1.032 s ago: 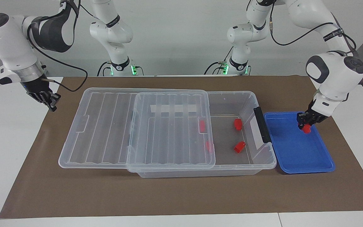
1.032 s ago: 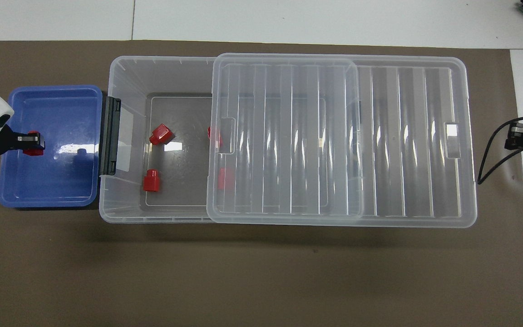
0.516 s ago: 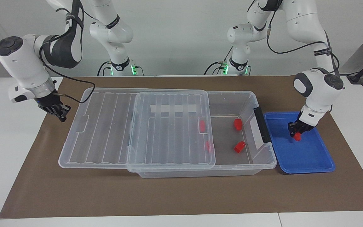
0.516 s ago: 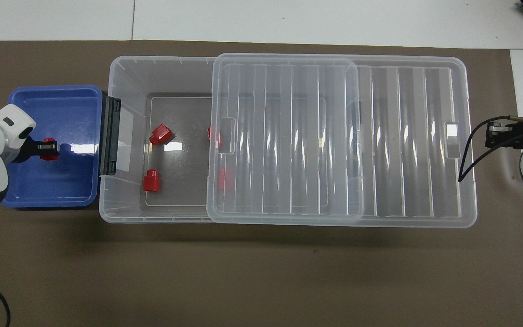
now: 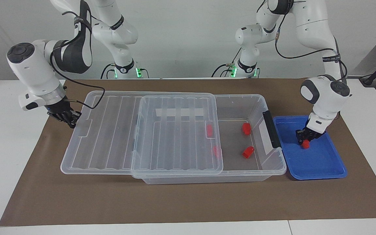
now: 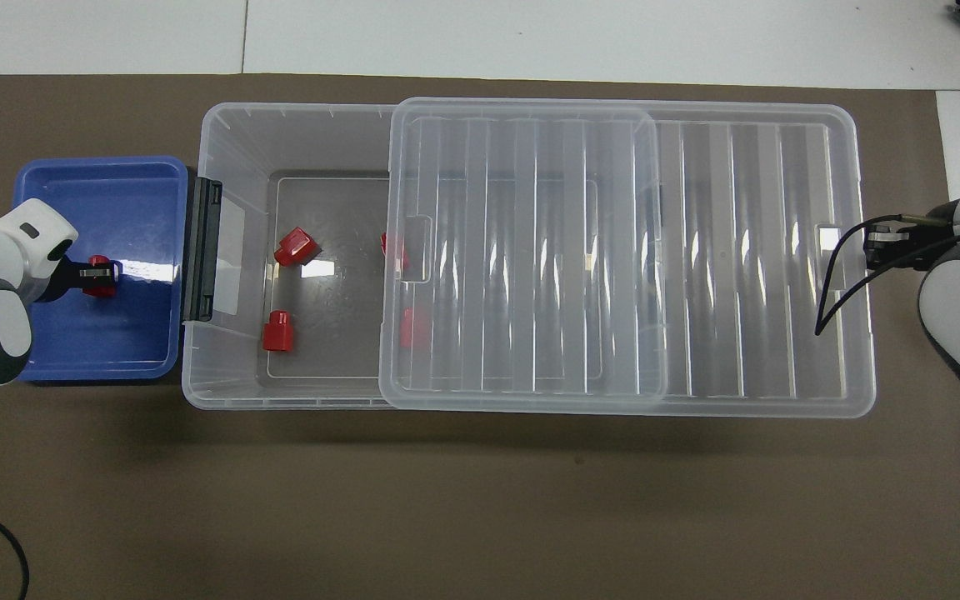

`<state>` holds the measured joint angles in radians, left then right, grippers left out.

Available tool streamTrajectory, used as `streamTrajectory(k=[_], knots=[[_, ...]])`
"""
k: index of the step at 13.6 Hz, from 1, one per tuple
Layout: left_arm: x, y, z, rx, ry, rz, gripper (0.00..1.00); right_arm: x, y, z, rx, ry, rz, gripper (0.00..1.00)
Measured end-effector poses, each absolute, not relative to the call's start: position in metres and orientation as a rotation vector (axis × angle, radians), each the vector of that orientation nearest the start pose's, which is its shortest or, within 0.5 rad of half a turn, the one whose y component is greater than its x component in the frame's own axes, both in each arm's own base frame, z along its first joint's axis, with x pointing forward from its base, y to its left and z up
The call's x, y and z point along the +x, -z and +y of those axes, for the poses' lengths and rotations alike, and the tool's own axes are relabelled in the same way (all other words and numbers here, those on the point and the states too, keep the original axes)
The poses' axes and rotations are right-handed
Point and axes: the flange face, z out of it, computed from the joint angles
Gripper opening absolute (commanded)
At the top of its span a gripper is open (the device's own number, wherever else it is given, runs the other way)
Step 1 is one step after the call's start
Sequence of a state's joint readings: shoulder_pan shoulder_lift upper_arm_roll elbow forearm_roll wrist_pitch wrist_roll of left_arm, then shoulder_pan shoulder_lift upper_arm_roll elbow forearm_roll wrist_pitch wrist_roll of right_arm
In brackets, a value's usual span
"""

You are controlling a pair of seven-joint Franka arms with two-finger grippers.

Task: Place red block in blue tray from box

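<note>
The blue tray (image 5: 318, 163) lies beside the latch end of the clear box (image 5: 240, 99), at the left arm's end of the table. My left gripper (image 5: 305, 141) is down in the tray, shut on a red block (image 5: 305, 145) held at or just above the tray floor. They also show in the overhead view: the gripper (image 6: 95, 277), the block (image 6: 102, 278), the tray (image 6: 113, 192). Two red blocks (image 5: 246, 129) (image 5: 248, 152) lie in the open part of the box. Two more (image 5: 209, 130) (image 5: 216, 150) show through the lid. My right gripper (image 5: 69, 119) hangs by the lid's outer end.
The ribbed clear lid (image 5: 109, 130) is slid partway off the box toward the right arm's end and rests on the box. The dark grey latch (image 5: 271, 129) stands between the box's opening and the tray.
My left gripper moved lower and toward the tray's middle with the red block. My right gripper came in from off the mat to the lid's outer end.
</note>
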<state>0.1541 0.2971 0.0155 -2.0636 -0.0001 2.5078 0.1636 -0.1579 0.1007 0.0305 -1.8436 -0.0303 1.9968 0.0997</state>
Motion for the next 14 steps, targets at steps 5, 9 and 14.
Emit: streamTrajectory(k=[5, 9, 14], knots=[[0.595, -0.304, 0.100, -3.107, 0.219, -0.004, 0.47, 0.594, -0.473, -0.032, -3.156, 0.088, 0.216, 0.00], [0.611, -0.371, 0.096, -3.131, 0.084, 0.014, 0.47, 0.594, -0.470, 0.001, -3.160, 0.080, 0.128, 0.00], [0.607, -0.449, 0.076, -3.138, 0.052, 0.063, 1.00, 0.591, -0.468, 0.050, -3.161, 0.073, -0.003, 0.00]])
